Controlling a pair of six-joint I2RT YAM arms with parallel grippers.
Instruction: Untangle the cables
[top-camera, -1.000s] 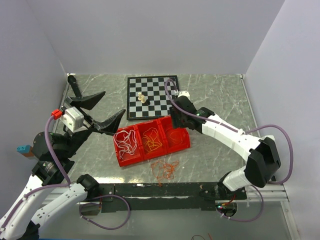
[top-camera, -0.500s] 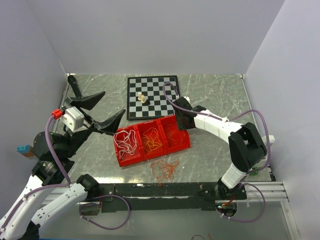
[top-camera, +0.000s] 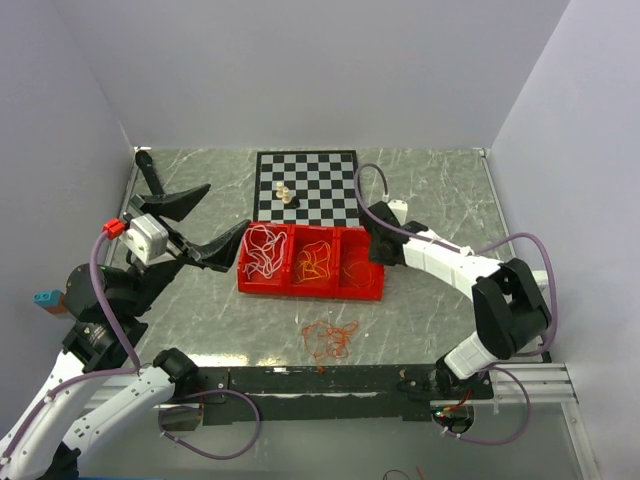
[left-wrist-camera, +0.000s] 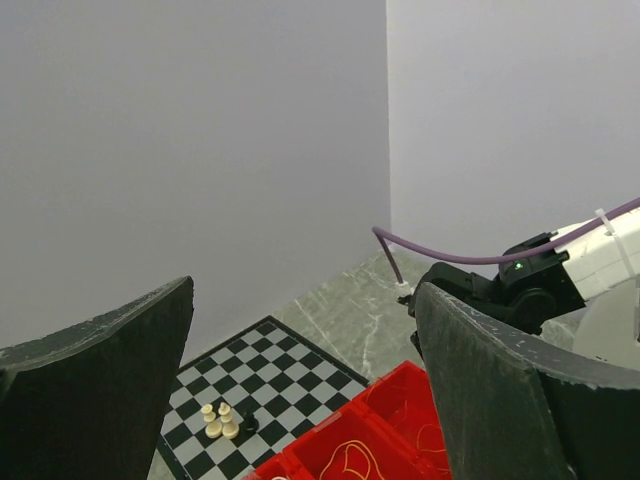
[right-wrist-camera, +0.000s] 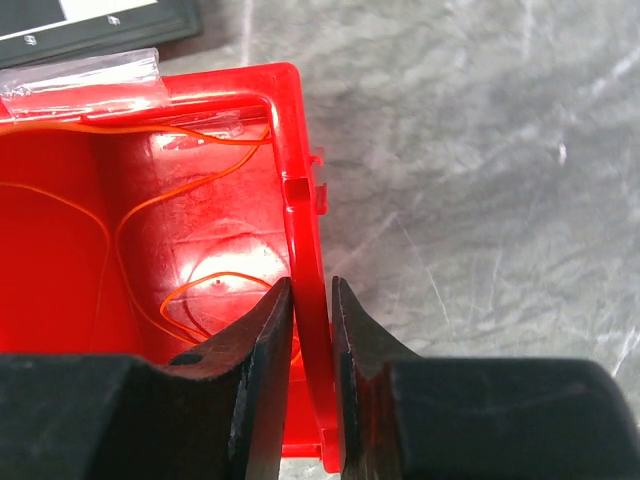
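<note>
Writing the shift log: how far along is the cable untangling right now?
Looks done: the red tray holds white cables in its left compartment, yellow-orange cables in the middle, red-orange cables on the right. In hand: the right tool is shut on the tray's right wall; the left tool is open, holding nothing. Left: a loose red-orange tangle lies on the table on the arms' side of the tray.

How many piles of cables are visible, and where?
4: white cables in the red bin's left compartment, yellow-orange cables in the middle, red-orange cables in the right, and a loose red-orange pile on the table.
</note>
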